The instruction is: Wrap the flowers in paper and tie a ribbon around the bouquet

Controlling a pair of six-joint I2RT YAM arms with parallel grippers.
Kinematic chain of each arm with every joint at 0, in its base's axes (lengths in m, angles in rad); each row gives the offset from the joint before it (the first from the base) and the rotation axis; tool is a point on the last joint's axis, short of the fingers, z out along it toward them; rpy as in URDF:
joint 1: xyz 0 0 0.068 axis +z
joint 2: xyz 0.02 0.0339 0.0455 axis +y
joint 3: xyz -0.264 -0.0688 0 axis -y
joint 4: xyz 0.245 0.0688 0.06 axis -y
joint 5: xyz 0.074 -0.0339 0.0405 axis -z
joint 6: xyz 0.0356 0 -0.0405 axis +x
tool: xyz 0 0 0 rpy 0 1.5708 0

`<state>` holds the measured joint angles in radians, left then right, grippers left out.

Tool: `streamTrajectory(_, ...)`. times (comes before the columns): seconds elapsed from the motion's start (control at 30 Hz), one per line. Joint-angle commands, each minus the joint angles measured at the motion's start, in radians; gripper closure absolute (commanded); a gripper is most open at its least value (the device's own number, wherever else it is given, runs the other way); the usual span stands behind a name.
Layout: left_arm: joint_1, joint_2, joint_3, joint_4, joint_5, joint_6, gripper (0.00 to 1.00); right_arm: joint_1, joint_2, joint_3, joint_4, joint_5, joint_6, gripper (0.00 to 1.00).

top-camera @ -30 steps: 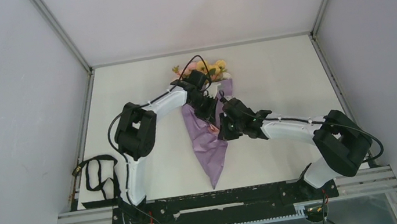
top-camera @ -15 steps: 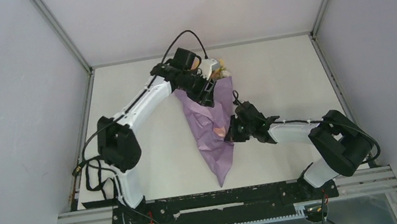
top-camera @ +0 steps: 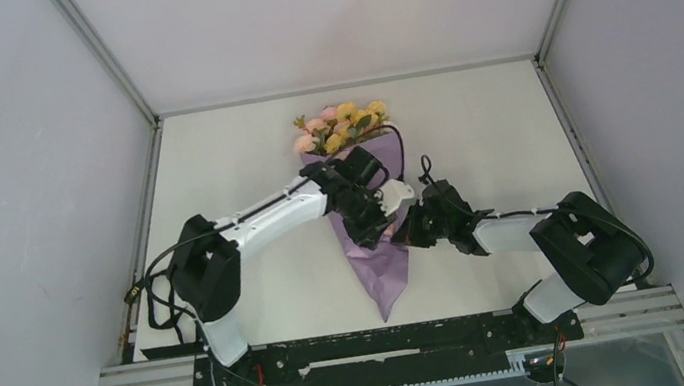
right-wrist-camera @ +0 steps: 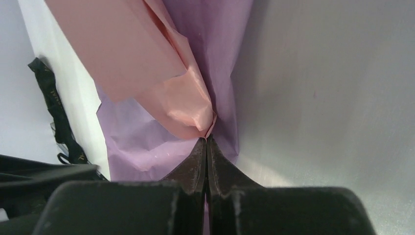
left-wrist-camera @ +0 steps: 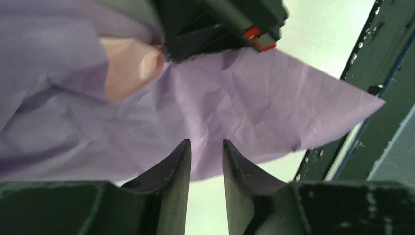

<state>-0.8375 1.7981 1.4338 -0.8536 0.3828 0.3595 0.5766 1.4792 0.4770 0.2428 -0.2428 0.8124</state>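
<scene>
On the middle of the white table (top-camera: 232, 158), the bouquet (top-camera: 353, 156) is lying with its flowers (top-camera: 339, 128) pointing toward the far wall and its narrow end pointing back toward my bases. The pink and yellow-orange blooms are sticking out of the wide mouth of the purple paper (top-camera: 385, 273), which is tapering to a point near the table's front edge.

I am hovering my left gripper (left-wrist-camera: 205, 152) over the middle of the cone. Its fingers (left-wrist-camera: 180, 164) are standing a little apart, with a narrow gap between them and nothing in that gap; the crinkled sheet is lying just beyond the tips.

I am reaching my right gripper (right-wrist-camera: 206, 142) in from the cone's right side, low over the table. Its jaws are pressing flat together, and their tips are touching a pinkish fold of the sheet. Whether a sliver of that fold is caught between them, I cannot tell.

Well off to the left of the cone, the black ribbon (right-wrist-camera: 49, 93) with faint lettering is lying loose on the table, apart from both of my grippers.
</scene>
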Motion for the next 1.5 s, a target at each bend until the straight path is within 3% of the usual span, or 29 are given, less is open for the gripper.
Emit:
streamTrajectory(0.0,-0.098,0.026,-0.030,0.151,-0.094,0.055,0.63,-0.035,-0.018,-0.038,0.128,-0.032,0.065,0.94)
streamTrajectory(0.2,-0.201,0.081,-0.106,0.206,-0.097,0.109,0.54,-0.086,-0.025,-0.099,0.196,-0.046,0.117,0.86)
streamTrajectory(0.47,-0.250,0.155,-0.155,0.237,-0.146,0.179,0.47,-0.162,-0.074,-0.110,0.167,-0.025,0.110,0.78)
streamTrajectory(0.63,-0.261,0.170,-0.176,0.236,-0.159,0.204,0.46,-0.293,-0.127,-0.089,0.086,-0.057,0.008,0.77)
streamTrajectory(0.73,-0.261,0.181,-0.187,0.237,-0.167,0.215,0.45,-0.349,-0.184,-0.030,0.000,-0.141,-0.143,0.74)
streamTrajectory(0.9,-0.261,0.194,-0.181,0.233,-0.169,0.214,0.45,-0.433,-0.239,0.056,-0.050,-0.361,-0.309,0.54)
streamTrajectory(1.0,-0.260,0.199,-0.176,0.230,-0.173,0.217,0.46,-0.485,-0.155,0.119,-0.061,-0.404,-0.309,0.48)
streamTrajectory(1.33,-0.261,0.205,-0.172,0.225,-0.182,0.211,0.46,-0.467,0.179,0.323,0.069,-0.588,-0.275,0.28)
streamTrajectory(1.4,-0.261,0.206,-0.170,0.223,-0.182,0.207,0.46,-0.449,0.227,0.358,0.107,-0.636,-0.260,0.29)
streamTrajectory(1.47,-0.261,0.205,-0.171,0.223,-0.185,0.204,0.46,-0.427,0.268,0.394,0.124,-0.659,-0.261,0.41)
